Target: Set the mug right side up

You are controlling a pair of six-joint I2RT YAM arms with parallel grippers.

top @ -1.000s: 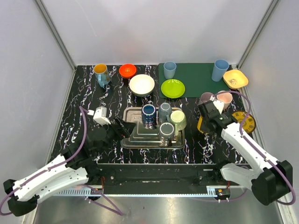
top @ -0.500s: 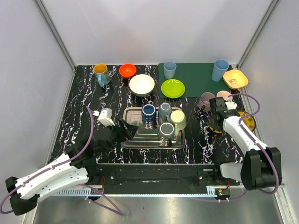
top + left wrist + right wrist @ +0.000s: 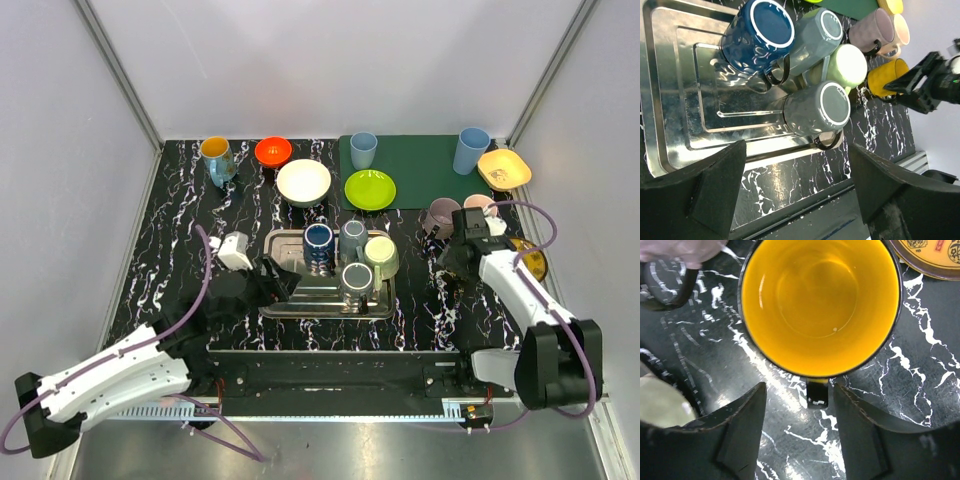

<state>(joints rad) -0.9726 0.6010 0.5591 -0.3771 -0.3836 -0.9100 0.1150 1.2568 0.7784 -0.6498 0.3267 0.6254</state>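
A black, white-veined marble table (image 3: pixel 180 200) fills the floor of a white-walled booth.

The right gripper (image 3: pixel 799 386) hangs low over it with its jaws partway apart and nothing in them. The handle (image 3: pixel 816 392) of the yellow mug (image 3: pixel 820 305) lies between the two fingers, with a gap of tabletop showing on either side. The mug stands mouth-up on the marble at the right of the table, its glossy yellow inside bare. A dark-rimmed patterned plate (image 3: pixel 935 255) sits just beside it on one side and a pale pink mug (image 3: pixel 680 250) is close on the other.

This mug looks righted and let go.

It is glazed ceramic: stiff, fairly weighty, slick under the pads, and apt to chip against its close neighbours. The handle is a narrow, sure hold. A pinch across the wall at the rim would also serve, if squared well.

Further left, the left gripper (image 3: pixel 797 145) is spread wide and empty above the near edge of the steel tray (image 3: pixel 670 75), where four mugs stand bottom-up.
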